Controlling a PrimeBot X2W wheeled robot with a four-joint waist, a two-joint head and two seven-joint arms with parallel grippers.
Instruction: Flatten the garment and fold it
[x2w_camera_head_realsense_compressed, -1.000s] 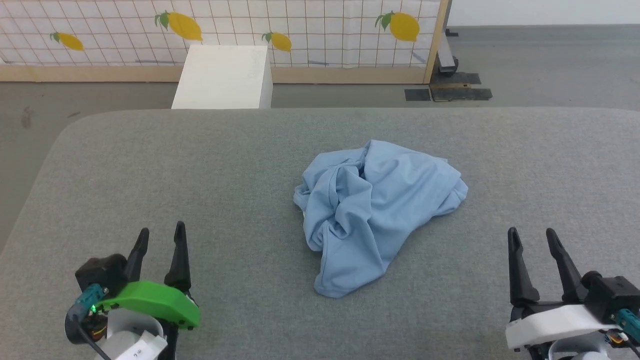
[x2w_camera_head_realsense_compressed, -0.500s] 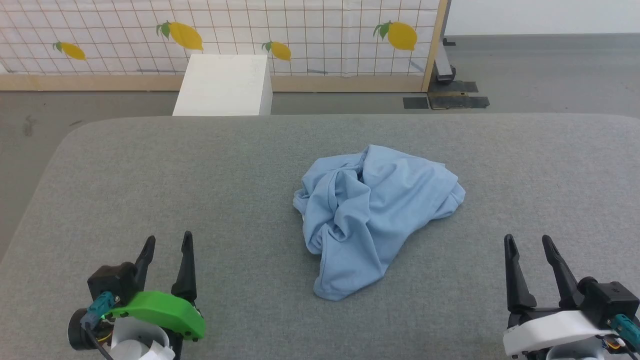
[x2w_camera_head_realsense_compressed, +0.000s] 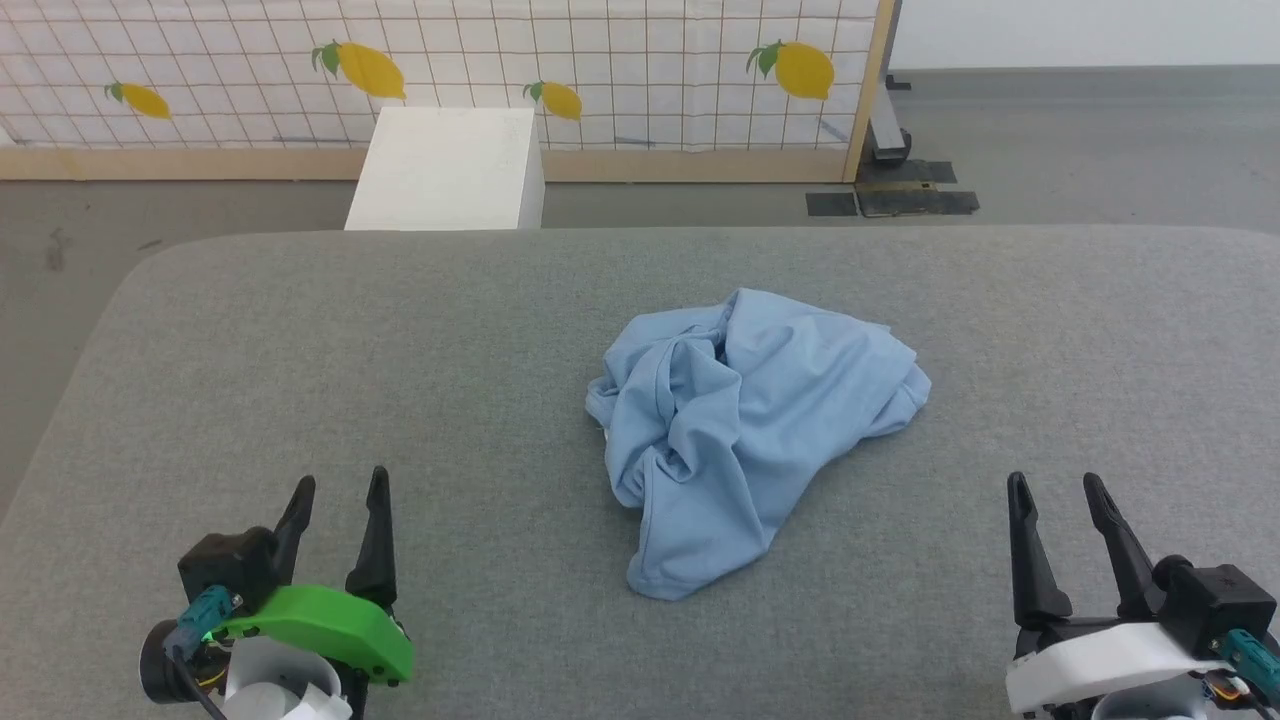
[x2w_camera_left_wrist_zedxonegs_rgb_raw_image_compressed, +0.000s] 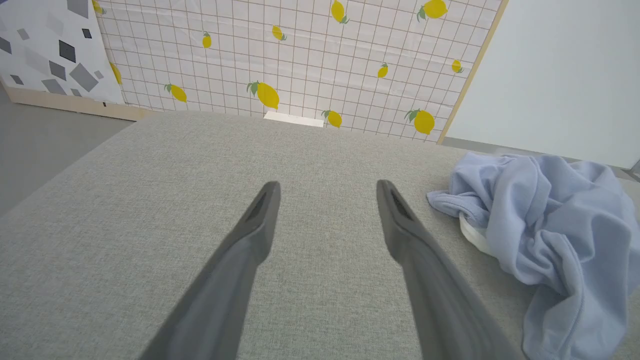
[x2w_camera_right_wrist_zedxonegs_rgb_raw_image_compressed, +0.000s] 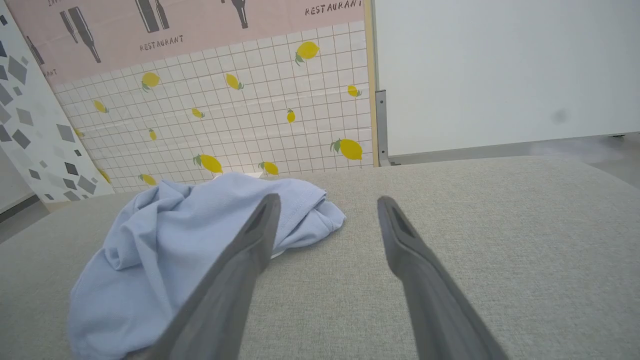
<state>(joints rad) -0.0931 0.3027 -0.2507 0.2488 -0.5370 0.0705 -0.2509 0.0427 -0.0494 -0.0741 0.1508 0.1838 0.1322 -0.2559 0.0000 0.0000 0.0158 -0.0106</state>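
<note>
Crumpled light blue knit garment (x2w_camera_head_realsense_compressed: 750, 430) lies heaped mid-table on the grey fabric table (x2w_camera_head_realsense_compressed: 300, 350) (nothing flattened yet). Left gripper (x2w_camera_head_realsense_compressed: 338, 492) at 7 o'clock, right gripper (x2w_camera_head_realsense_compressed: 1050, 488) at 5 o'clock; both spread, empty, apparently staged to flank it.

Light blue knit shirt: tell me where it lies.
Head view: the crumpled light blue knit shirt lies centrally on the grey fabric surface, apart from and between the left gripper and right gripper.
</note>
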